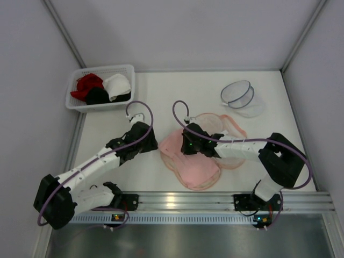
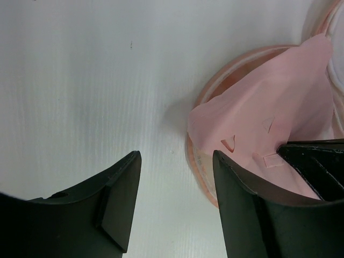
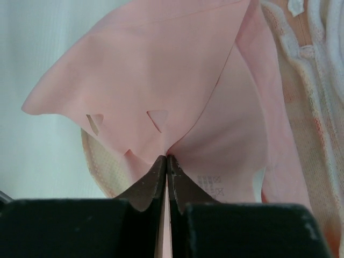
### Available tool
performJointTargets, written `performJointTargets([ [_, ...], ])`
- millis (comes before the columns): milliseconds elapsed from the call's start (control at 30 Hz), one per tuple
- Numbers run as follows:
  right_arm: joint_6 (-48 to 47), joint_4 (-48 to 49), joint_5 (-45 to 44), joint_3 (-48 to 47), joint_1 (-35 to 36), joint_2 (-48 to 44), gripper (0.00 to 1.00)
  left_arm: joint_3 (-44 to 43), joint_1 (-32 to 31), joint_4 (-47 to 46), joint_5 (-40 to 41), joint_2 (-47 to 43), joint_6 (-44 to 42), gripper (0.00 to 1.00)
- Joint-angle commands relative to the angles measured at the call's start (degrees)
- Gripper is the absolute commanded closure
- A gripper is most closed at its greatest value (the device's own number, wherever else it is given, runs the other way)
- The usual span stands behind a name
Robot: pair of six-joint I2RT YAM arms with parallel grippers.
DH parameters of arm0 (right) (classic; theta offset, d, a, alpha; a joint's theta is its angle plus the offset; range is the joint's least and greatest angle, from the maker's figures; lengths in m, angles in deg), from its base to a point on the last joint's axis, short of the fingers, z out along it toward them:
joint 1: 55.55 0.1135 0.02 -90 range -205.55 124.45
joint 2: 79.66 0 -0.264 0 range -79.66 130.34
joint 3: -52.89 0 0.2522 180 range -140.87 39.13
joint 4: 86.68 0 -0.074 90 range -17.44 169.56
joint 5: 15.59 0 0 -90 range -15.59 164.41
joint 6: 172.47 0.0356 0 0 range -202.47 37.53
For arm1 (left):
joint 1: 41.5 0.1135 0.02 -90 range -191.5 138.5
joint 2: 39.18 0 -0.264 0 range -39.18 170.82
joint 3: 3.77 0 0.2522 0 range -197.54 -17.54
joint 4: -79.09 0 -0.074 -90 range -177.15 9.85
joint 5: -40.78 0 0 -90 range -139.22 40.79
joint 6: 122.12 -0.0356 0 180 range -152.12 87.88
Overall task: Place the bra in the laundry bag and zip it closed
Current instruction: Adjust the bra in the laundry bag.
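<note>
The right tool (image 3: 166,160) is pinched tight on a fold of the pink bra (image 3: 150,75), which spreads just ahead of its tips, with the laundry bag (image 3: 301,118) to their right. The left tool (image 2: 176,156) gapes over the tabletop (image 2: 97,80), the bra beside its right finger.

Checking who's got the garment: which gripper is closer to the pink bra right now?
Right. The right gripper is pinched shut on the bra, holding its edge; the left gripper hangs open beside it, holding nothing.

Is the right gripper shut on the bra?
Shut on the bra: the right gripper has its jaws pressed together, pinching the pink fabric.
</note>
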State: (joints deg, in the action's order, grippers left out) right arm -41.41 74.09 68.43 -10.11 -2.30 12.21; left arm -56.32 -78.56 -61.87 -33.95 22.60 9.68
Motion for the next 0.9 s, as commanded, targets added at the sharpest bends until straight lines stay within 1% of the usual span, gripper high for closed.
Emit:
performJointTargets([
  [0,0.3,4.2,-2.3,-2.6,0.7,-1.6,1.00,-1.1,0.3,-2.8,-0.1,0.2,-1.4,0.39],
  [133,-0.4,3.6,-4.5,-1.7,0.8,-4.9,1.00,-1.5,0.2,-2.7,0.3,0.4,-1.9,0.39],
  [233,-1.4,1.1,-6.2,-1.6,0.6,-7.7,1.00,-2.1,0.3,-3.0,-0.5,1.1,-3.1,0.39],
  [300,-1.7,-0.1,-6.9,-1.0,0.4,-8.8,1.00,-3.0,0.3,-4.7,-5.0,1.7,-5.7,0.39],
  [367,-2.3,-0.5,-6.5,-0.3,0.3,-8.8,1.00,-3.8,0.2,-5.7,-8.9,2.6,-6.4,0.38],
  [433,-2.1,-0.9,-6.1,0.4,0.1,-7.8,1.00,-4.2,0.0,-6.3,-9.2,3.0,-5.9,0.38],
  [567,-1.2,0.4,-4.9,1.9,0.1,-6.8,1.00,-2.5,-0.9,-8.8,-10.3,3.8,-1.6,0.37],
  [600,-1.0,1.1,-4.8,2.3,0.1,-6.7,1.00,-2.0,-1.2,-9.9,-10.1,4.1,0.6,0.37],
  [700,-0.6,1.5,-4.9,3.1,0.1,-7.0,1.00,-0.7,-2.8,-12.5,-8.4,5.7,5.4,0.38],
  [867,-0.6,1.8,-5.2,3.7,0.1,-8.0,1.00,0.5,-4.2,-14.1,-6.7,8.7,11.7,0.39],
])
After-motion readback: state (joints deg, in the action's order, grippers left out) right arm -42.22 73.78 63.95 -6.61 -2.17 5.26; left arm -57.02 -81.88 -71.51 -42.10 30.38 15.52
